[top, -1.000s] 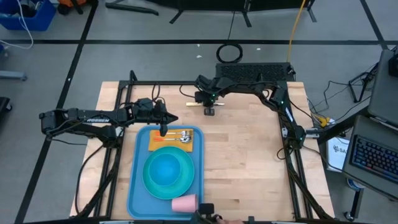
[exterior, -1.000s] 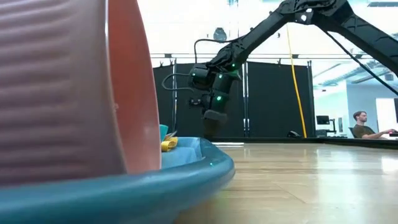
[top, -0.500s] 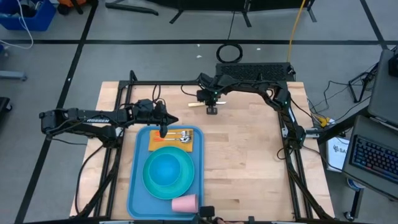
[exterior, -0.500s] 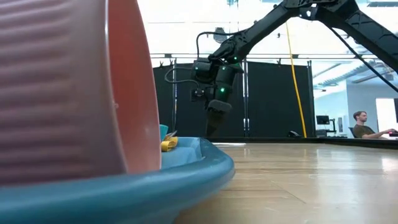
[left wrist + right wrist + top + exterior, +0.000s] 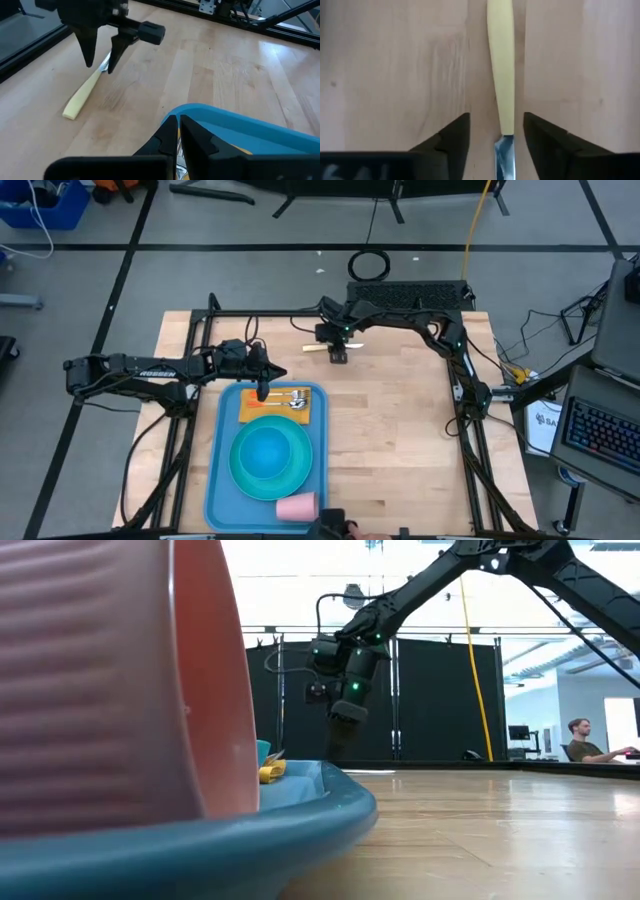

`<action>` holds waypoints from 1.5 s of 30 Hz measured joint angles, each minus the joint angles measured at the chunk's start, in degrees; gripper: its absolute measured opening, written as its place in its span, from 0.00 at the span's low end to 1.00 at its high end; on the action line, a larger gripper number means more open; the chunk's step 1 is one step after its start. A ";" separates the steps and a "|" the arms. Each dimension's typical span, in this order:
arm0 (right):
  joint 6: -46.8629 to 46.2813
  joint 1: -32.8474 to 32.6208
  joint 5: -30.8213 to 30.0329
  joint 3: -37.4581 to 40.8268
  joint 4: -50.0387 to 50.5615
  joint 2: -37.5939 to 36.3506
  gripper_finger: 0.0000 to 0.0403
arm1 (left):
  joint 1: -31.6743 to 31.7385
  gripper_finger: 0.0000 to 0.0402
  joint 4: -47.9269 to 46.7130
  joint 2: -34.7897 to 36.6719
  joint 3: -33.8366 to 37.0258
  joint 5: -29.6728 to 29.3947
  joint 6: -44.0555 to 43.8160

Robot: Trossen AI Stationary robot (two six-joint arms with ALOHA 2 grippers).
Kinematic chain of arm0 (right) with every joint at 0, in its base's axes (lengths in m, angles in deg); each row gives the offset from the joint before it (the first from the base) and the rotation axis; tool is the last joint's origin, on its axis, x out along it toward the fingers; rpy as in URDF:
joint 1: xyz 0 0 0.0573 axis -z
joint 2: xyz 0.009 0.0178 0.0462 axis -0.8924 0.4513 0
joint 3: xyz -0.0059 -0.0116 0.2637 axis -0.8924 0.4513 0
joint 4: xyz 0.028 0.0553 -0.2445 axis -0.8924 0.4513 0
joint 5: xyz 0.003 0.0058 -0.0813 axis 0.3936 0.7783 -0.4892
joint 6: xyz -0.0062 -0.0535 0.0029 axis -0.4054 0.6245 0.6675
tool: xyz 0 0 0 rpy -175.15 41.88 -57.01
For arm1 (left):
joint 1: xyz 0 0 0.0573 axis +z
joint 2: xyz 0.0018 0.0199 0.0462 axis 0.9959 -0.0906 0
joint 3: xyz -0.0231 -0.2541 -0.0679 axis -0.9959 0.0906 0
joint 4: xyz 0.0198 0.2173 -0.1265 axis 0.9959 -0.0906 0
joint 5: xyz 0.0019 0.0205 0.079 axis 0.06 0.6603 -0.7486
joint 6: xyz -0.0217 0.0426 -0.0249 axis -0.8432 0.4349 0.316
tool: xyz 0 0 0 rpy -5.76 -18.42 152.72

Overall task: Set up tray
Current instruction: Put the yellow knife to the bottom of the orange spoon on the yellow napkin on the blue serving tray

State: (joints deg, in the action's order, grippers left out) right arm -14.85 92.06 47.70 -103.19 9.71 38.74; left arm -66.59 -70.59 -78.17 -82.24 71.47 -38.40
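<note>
The light-blue tray (image 5: 222,480) lies at the table's near left. It carries a turquoise plate (image 5: 270,458), an orange napkin (image 5: 252,408) with a fork on it, and a pink cup (image 5: 297,506) on its side. A knife (image 5: 501,75) with a pale yellow handle lies flat on the wood beyond the tray (image 5: 235,125). My right gripper (image 5: 495,145) stands open above the knife (image 5: 85,92), pointing down, one finger on each side where blade meets handle, touching neither. My left gripper (image 5: 178,134) is shut with nothing in it, above the tray's far edge (image 5: 263,387).
Bare wood fills the table's right half (image 5: 400,450). A black frame (image 5: 470,410) runs along the table's edges. In the low view the pink cup (image 5: 100,680) fills the left. A person (image 5: 585,740) sits at a desk far behind the table.
My right gripper has risen a little above the knife, which has stayed flat in its place on the wood.
</note>
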 joint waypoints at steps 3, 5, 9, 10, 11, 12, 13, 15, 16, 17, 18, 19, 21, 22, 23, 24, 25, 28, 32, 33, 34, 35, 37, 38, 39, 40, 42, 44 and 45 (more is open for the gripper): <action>0.34 0.66 0.05 -0.02 1.36 1.11 0.48 | 0.00 0.06 0.02 0.00 0.00 -0.02 0.02; 1.41 1.02 0.07 -0.02 0.54 1.96 0.50 | 0.00 0.06 0.01 0.00 0.00 -0.04 0.02; 3.17 1.42 0.41 -0.07 -1.82 2.98 0.51 | 0.00 0.06 -0.03 0.00 0.00 -0.02 0.07; 3.19 1.44 0.48 -0.07 -2.44 3.18 0.50 | 0.00 0.06 -0.04 0.00 0.02 0.00 0.07; 3.13 1.44 0.63 -0.08 -3.27 3.47 0.49 | 0.00 0.06 -0.02 0.00 0.02 -0.02 0.09; 3.14 1.44 0.67 -0.12 -3.96 3.84 0.48 | 0.00 0.06 -0.11 0.00 0.02 -0.02 0.09; 3.16 1.44 0.78 -0.17 -4.32 4.05 0.47 | 0.00 0.06 -0.11 0.00 0.02 -0.04 0.18; 3.29 1.35 0.94 -0.17 -4.71 4.16 0.42 | 0.00 0.06 -0.11 0.00 0.02 -0.03 0.64; 3.46 1.16 0.90 0.09 -5.17 4.18 0.39 | 0.00 0.06 -0.13 0.00 0.02 -0.03 0.83; 3.92 1.03 0.74 0.51 -5.82 4.18 0.35 | 0.00 0.06 -0.13 0.01 0.02 -0.02 1.03; 4.15 0.94 0.55 0.83 -6.29 4.15 0.30 | 0.00 0.06 -0.13 0.00 0.02 -0.03 1.07; 3.89 0.90 0.02 1.08 -6.79 4.15 0.25 | 0.00 0.06 -0.13 0.00 0.02 -0.04 1.09; 3.37 0.81 -0.06 1.09 -7.09 4.19 0.22 | 0.00 0.06 -0.15 0.00 0.02 0.00 1.09; 3.13 0.86 0.23 1.11 -7.15 4.21 0.21 | 0.00 0.06 -0.18 0.00 0.02 -0.02 1.05; 3.08 0.90 0.34 1.11 -7.15 4.24 0.21 | 0.00 0.06 -0.17 0.00 0.02 0.00 1.05; 3.06 0.89 0.24 1.14 -7.15 4.24 0.21 | 0.00 0.06 -0.26 0.00 0.02 0.01 1.04; 3.02 0.85 -0.11 1.14 -7.12 4.24 0.20 | 0.00 0.06 -0.28 0.00 0.02 0.02 1.03; 2.93 0.61 -0.86 1.16 -7.08 4.29 0.20 | -0.02 0.06 -0.57 0.00 0.02 0.02 0.67; 2.78 0.48 -1.62 1.20 -7.03 4.29 0.20 | -0.02 0.06 -0.56 0.00 0.02 0.01 0.59; 2.71 0.48 -1.64 1.20 -7.02 4.29 0.20 | -0.02 0.06 -0.57 0.00 0.02 0.01 0.58; 2.71 0.46 -1.66 1.20 -7.02 4.29 0.20 | -0.02 0.06 -0.55 0.00 0.02 0.00 0.59; 2.79 0.48 -1.64 1.20 -7.00 4.29 0.20 | -0.02 0.06 -0.55 0.00 0.02 0.00 0.58; 2.92 0.48 -1.59 1.21 -6.99 4.29 0.20 | -0.02 0.06 -0.55 0.00 0.02 0.00 0.61; 2.98 0.48 -1.59 1.22 -6.99 4.29 0.20 | 0.00 0.06 -0.55 0.00 0.02 0.01 0.61; 3.41 0.49 -1.50 1.22 -6.99 4.29 0.20 | 0.00 0.06 -0.54 0.00 0.02 0.02 0.61; 3.98 0.59 -1.46 1.23 -6.95 4.29 0.20 | 0.00 0.06 -0.52 0.00 0.02 0.00 0.61; 4.73 0.63 -1.69 1.25 -6.82 4.29 0.20 | 0.00 0.06 -0.52 0.00 0.02 0.00 0.66; 5.60 0.01 -3.55 1.27 -6.68 4.26 0.20 | 0.00 0.06 -0.50 0.00 0.02 -0.01 1.00; 6.57 -0.26 -4.52 1.27 -6.74 4.24 0.21 | 0.00 0.06 -0.47 0.00 0.02 -0.03 1.05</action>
State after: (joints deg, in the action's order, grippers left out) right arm -8.28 91.80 43.18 -101.92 2.97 42.99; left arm -66.59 -71.07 -78.17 -82.22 71.44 -37.35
